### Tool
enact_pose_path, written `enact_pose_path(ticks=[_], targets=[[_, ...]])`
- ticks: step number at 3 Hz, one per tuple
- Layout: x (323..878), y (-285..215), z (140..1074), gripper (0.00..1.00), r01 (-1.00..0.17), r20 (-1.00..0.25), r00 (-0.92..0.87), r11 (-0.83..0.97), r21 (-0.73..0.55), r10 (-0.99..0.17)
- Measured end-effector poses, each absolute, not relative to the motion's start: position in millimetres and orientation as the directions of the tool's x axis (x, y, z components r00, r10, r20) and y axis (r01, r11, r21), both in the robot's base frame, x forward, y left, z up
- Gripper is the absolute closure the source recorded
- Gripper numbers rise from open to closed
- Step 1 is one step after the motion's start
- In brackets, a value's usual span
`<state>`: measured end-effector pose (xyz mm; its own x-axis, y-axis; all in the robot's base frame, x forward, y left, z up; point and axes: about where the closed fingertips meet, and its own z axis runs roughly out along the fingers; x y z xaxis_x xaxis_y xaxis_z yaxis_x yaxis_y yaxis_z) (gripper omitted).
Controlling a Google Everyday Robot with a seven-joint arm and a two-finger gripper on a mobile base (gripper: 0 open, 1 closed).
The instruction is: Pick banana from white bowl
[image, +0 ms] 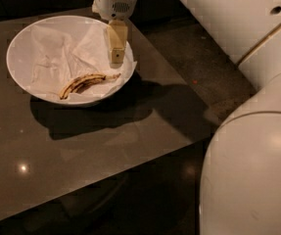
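Could snag crumpled white paper (pixel 47 58), not the slim brown-streaked banana (pixel 83 82) at 5 o'clock in the wide white bowl (pixel 9 58), with beige gripper (pixel 116 58) over 3 o'clock, open-or-closed can't tell.

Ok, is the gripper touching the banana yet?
Apart. The camera view shows the gripper above the white bowl's right side, with a strip of white paper visible between its tip and the banana.

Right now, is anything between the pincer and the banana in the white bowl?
Nothing visible. The pincer hangs over the white bowl; the banana lies uncovered on the paper lining, toward the bowl's near rim.
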<state>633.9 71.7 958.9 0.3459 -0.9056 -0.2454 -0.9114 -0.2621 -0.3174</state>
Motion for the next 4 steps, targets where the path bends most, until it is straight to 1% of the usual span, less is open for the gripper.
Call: enact_pose_path(ticks=[1, 3, 4], targets=[[633.5, 72.9, 957.4, 0.0, -0.91, -0.245, 0.352, -0.269, -0.315, -0.903], [635.3, 74.3, 953.3, 0.0, -0.911, -0.169, 0.333, -0.271, -0.31, -0.928], [635.3, 74.4, 953.1, 0.0, -0.911, -0.169, 0.333, -0.271, -0.31, -0.928]])
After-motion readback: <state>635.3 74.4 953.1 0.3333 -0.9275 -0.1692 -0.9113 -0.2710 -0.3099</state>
